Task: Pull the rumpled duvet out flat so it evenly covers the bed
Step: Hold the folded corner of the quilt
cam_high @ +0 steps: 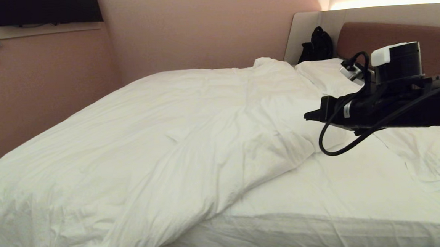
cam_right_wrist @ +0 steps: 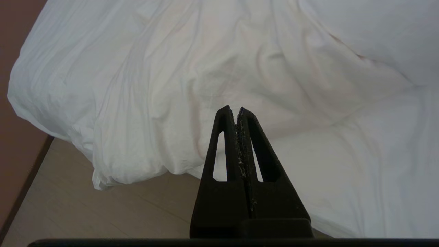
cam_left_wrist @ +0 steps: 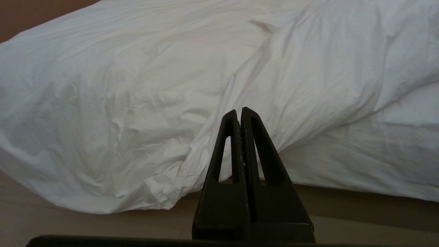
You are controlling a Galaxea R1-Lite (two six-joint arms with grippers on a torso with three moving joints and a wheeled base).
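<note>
Duvet (cam_high: 137, 144) is what you should look at first: it lies bunched toward the left half of the bed (cam_high: 323, 193), its near edge running on a slant from the pillow end down to the near corner, where it spills over the bed's side. To the right of that slant you see the bare white sheet (cam_high: 342, 181) of the mattress. Two pillows sit at the headboard (cam_high: 390, 33) end, one (cam_high: 324, 75) up against the far corner and another (cam_high: 428, 152) crumpled at the right edge. A black bag (cam_high: 320, 44) leans in the corner beside the headboard. Your right arm (cam_high: 390, 105) reaches across from the right, above the uncovered sheet and near the pillows, with its cable looping below it. Its tool (cam_right_wrist: 239, 111) has its fingers pressed together on nothing, hanging above the duvet's lower edge where the cloth meets the sheet. Your left tool (cam_left_wrist: 239, 111) also has its fingers pinched together and empty, low by the bedside, pointed at the fold where the duvet hangs toward the floor (cam_left_wrist: 68, 226). Neither tool touches the cloth.
</note>
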